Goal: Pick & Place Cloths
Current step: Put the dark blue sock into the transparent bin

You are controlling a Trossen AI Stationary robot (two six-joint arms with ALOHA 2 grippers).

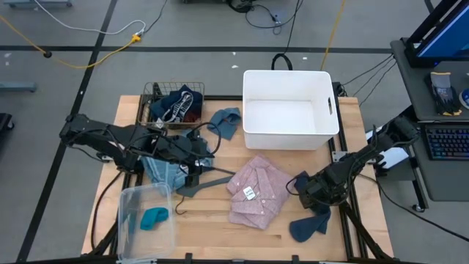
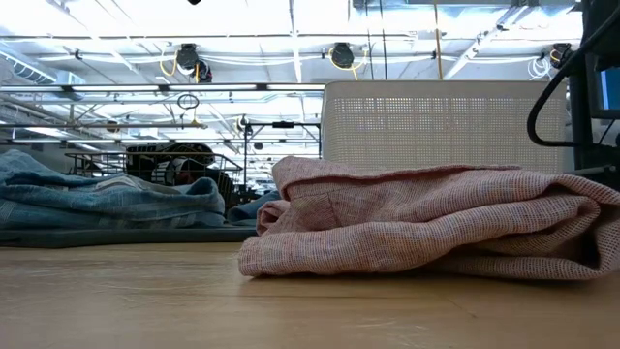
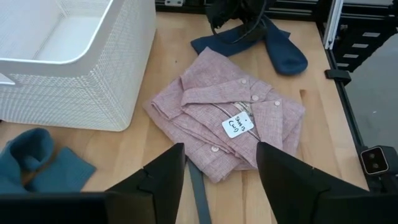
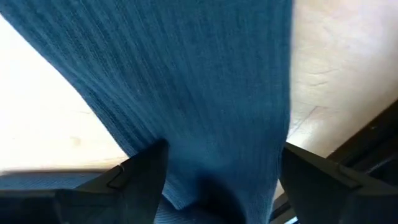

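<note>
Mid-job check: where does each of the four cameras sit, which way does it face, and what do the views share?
High: overhead, straight down on the table; both arms show.
Low: table height, looking across the pink checked shirt; part of the right arm shows.
Left wrist: past open left gripper toward that shirt and white bin.
Right wrist: close over the navy cloth, between open right gripper.
Shared: shirt in high, low, left wrist.

The high view looks straight down over the whole table (image 1: 220, 227), while the low view sits at tabletop level, close to the pink checked shirt (image 2: 426, 218) with the white bin (image 2: 436, 121) behind. The left wrist view shares both; the right wrist view presses close above a navy cloth (image 4: 199, 93).
</note>
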